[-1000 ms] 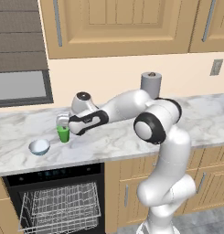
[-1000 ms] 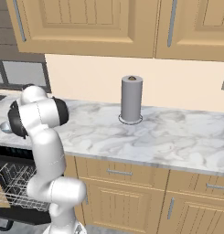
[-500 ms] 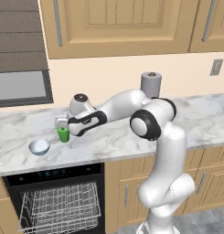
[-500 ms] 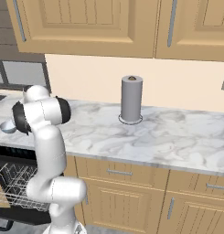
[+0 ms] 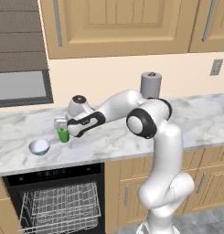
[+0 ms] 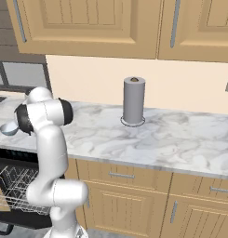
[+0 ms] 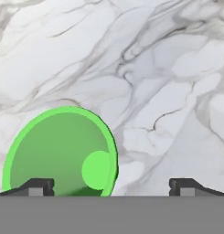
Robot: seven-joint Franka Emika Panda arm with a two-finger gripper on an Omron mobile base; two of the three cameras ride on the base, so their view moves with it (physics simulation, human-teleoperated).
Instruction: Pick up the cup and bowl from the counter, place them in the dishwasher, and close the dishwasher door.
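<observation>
The green cup (image 5: pixel 64 135) stands upright on the white marble counter (image 5: pixel 195 123), left of centre. My gripper (image 5: pixel 62 129) hangs straight over it, open. In the hand view I look down into the cup (image 7: pixel 58 153), which sits toward the left fingertip (image 7: pixel 36 186), its rim reaching about midway across the gap. The right fingertip (image 7: pixel 186 186) is over bare marble. The pale bowl (image 5: pixel 39 146) rests to the cup's left, nearer the front edge, and the bowl (image 6: pixel 8 128) is clear of the arm. Below, the black dishwasher (image 5: pixel 54 174) is open, its white rack (image 5: pixel 61 208) showing; the door is down and out of frame.
A tall grey paper-towel roll (image 5: pixel 151 85) stands at the back of the counter behind my arm's elbow. Tan wall cabinets (image 5: pixel 118 25) hang above, and tan drawers (image 6: pixel 120 175) sit to the right of the dishwasher.
The arm's elbow has swung left and the hand has settled slightly lower over the cup. The jaws stayed open; cup and bowl have not moved.
</observation>
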